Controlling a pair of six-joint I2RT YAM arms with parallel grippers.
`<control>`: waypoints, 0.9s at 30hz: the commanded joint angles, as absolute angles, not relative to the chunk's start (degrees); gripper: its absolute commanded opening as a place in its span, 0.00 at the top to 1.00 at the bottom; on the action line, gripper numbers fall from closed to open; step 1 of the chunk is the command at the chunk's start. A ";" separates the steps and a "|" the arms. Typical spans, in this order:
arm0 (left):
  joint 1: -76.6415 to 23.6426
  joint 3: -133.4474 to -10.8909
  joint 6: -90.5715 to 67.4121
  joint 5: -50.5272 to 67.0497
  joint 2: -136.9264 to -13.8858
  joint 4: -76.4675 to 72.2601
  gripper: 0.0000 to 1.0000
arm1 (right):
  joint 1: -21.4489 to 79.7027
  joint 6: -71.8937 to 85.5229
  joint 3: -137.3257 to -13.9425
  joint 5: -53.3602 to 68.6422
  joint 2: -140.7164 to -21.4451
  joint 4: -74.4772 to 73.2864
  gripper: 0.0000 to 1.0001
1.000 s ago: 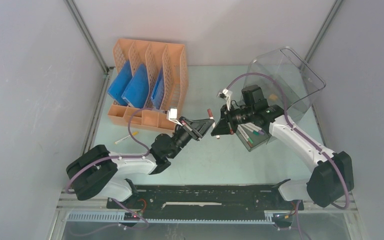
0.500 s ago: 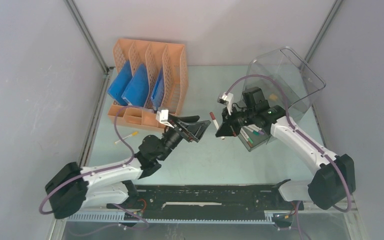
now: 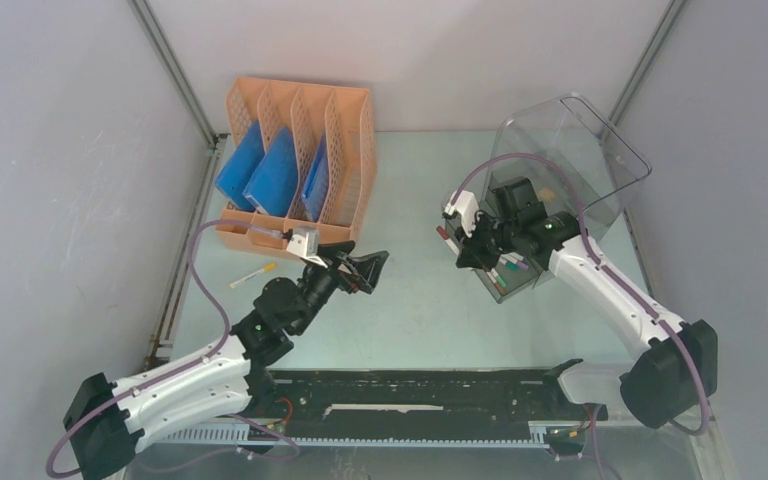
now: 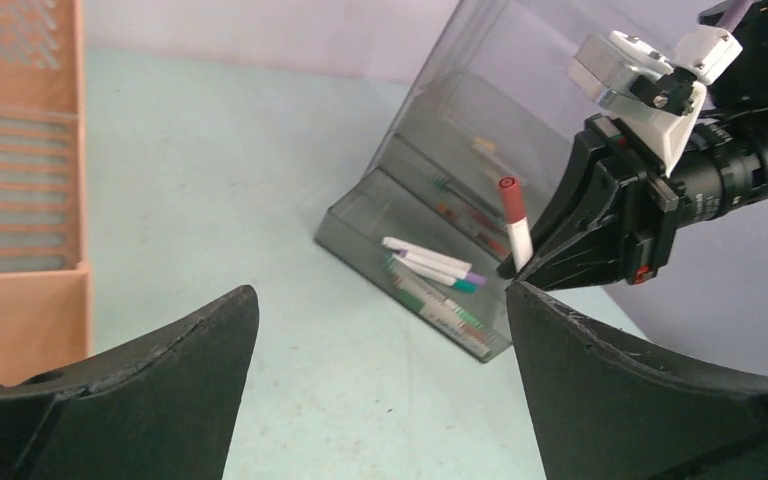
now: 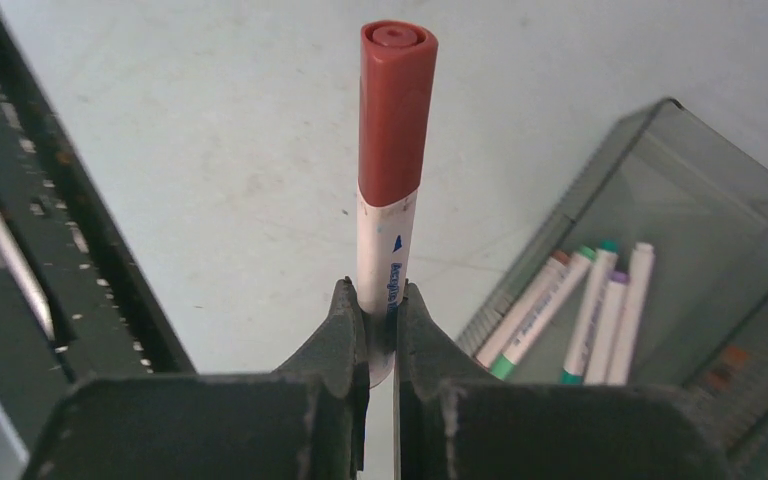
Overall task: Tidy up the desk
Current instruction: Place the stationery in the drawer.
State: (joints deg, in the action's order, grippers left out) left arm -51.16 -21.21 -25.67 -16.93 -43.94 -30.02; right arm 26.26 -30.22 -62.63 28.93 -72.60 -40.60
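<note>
The desk point(image 3: 410, 180) is a pale mint-green top. My right gripper point(image 3: 457, 246) hovers over it beside the clear drawer box point(image 3: 560, 160), shut on a white marker with a red cap point(image 3: 441, 233). In the right wrist view the marker point(image 5: 390, 150) stands up from between the shut fingertips of the gripper point(image 5: 380, 310). My left gripper point(image 3: 365, 268) is wide open and holds nothing, apart from the marker and left of it. Its wrist view shows the desk and the drawer box between its spread fingers point(image 4: 160, 380), with the marker point(image 4: 513, 215) beyond.
An orange file rack point(image 3: 300, 160) with blue folders stands at the back left. A loose pen point(image 3: 252, 276) lies in front of it. The box's pulled-out drawer point(image 5: 720, 260) holds several markers point(image 5: 580, 310). A black rail point(image 3: 410, 385) runs along the near edge.
My left gripper let go of the red-capped marker, opened wide and drew back left and nearer. My right gripper kept the marker and carried it right, towards the drawer.
</note>
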 commanded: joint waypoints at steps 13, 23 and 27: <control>-48.42 -16.93 -24.25 -26.05 -36.30 -20.26 0.00 | 22.55 -32.01 -64.86 7.29 -81.83 -40.63 0.97; -46.63 -14.41 -27.31 -27.67 -35.36 -17.60 0.00 | 21.09 -32.21 -64.80 1.81 -88.10 -41.27 0.87; -45.86 -13.16 -28.60 -28.18 -34.89 -17.72 0.00 | 20.76 -32.11 -64.84 0.83 -89.57 -41.52 0.79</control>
